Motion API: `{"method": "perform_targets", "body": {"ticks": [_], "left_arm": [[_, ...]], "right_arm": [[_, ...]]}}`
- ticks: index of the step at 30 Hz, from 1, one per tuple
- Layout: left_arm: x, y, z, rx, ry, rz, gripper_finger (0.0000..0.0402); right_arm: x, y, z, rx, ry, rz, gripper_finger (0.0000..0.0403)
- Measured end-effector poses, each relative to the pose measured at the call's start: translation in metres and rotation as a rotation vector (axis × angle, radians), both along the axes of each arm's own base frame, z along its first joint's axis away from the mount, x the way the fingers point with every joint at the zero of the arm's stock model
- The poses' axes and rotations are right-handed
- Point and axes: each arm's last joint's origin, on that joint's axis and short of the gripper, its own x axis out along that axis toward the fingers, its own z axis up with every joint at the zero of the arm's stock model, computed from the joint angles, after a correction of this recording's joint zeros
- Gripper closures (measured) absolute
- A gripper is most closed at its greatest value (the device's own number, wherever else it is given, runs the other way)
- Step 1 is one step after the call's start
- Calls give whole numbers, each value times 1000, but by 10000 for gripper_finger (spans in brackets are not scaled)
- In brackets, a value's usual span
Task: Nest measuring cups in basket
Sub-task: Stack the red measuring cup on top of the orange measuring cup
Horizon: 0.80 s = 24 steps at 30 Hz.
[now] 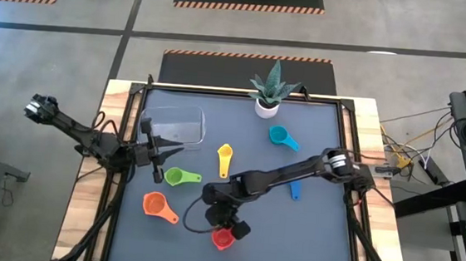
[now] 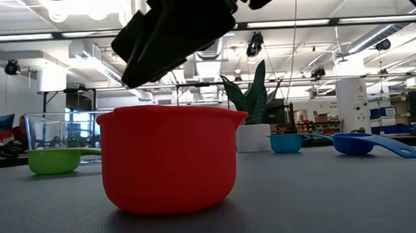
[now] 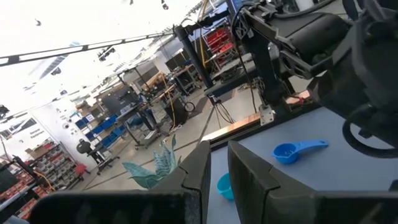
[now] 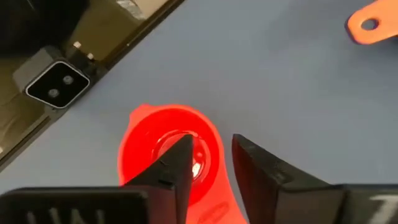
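The right tool (image 4: 210, 163) hangs directly over the red cup (image 4: 168, 149), which sits upright on the bench (image 1: 308, 236) below it, clear of the fingers; I judge a straight descent is what the grasp needs. The jaws stand a little apart and hold nothing. One fingertip lies over the bowl's middle and the other just past its rim, so they look set to pinch the wall. The cup's handle seems to run back under the tool, though the fingers hide most of it. The right arm is plainly nearer; the left tool (image 1: 158, 151) waits well off beside the clear basket (image 1: 175, 126), nearly shut and empty. The low view alone shows air between tool and rim; the high view hides that but places the basket far beyond the cup.
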Motion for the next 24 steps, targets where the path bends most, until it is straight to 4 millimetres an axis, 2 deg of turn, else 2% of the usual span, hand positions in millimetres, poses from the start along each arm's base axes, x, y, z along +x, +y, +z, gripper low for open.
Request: {"method": "perform_targets", "body": {"ticks": [5, 10, 16, 24], "left_arm": [[0, 0, 0, 1, 1, 0, 364], [0, 0, 0, 2, 4, 0, 364], [0, 0, -1, 3, 6, 0, 364], [0, 0, 0, 2, 5, 1, 364]], "right_arm": [[6, 0, 7, -25, 49, 12, 244], [10, -1, 0, -8, 72, 35, 211], [18, -4, -19, 63, 110, 33, 214], [25, -5, -38, 68, 129, 16, 227]]}}
